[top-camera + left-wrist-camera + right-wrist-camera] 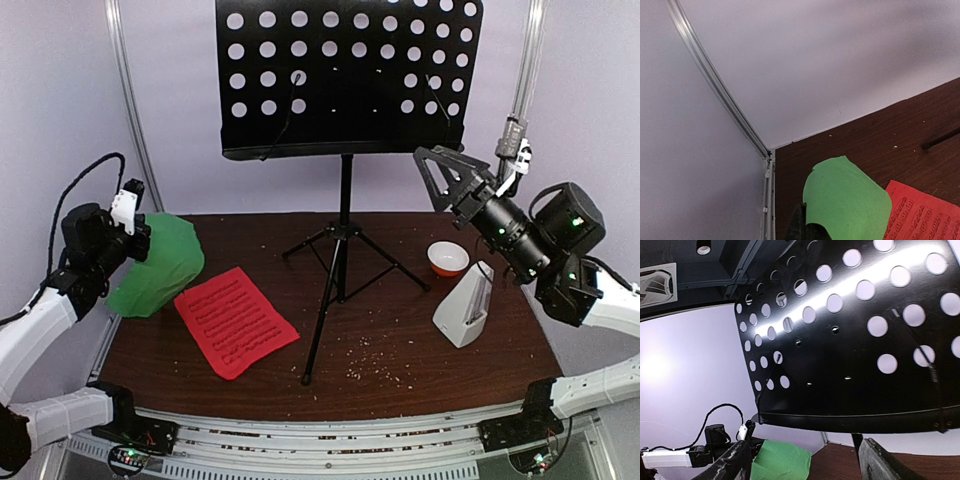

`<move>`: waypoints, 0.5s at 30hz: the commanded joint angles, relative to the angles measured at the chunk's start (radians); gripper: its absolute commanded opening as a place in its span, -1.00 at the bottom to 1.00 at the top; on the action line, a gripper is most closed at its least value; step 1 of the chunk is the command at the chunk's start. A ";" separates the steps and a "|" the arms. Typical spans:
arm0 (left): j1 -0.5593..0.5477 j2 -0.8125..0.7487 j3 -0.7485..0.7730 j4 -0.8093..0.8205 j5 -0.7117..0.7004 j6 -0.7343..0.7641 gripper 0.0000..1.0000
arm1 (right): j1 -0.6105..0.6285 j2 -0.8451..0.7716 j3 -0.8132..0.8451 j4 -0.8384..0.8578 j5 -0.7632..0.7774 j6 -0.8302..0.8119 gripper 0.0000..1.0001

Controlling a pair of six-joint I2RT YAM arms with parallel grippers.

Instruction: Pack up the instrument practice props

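Glossy black painted metal on the perforated music stand (345,75), a bright sheen streaked across its desk. Duller black metal tube for the tripod legs (330,290). Thin matt paper: green sheet (165,262) curled, its visible side plain, red sheet (236,322) printed. Smooth white plastic on the metronome (462,315). Dark wood-grain worktop (430,350), low sheen.

arms (30,335): white links | black joints | black cables (85,175) | green lights (572,225)

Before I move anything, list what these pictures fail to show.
Left gripper jaws: top view, behind the curled green paper sheet; left wrist view, cut by the bottom edge.
Red paper music sheet notes: too small, top view.
Black perforated metal music stand top: cut off, top view.
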 commanded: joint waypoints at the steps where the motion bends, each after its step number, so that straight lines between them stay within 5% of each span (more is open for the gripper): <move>1: -0.077 0.077 -0.010 0.043 -0.005 0.078 -1.00 | -0.006 -0.103 -0.092 0.005 0.132 -0.066 0.55; 15: -0.429 0.335 0.024 -0.036 -0.224 0.178 -1.00 | -0.014 -0.259 -0.314 -0.113 0.449 -0.043 0.61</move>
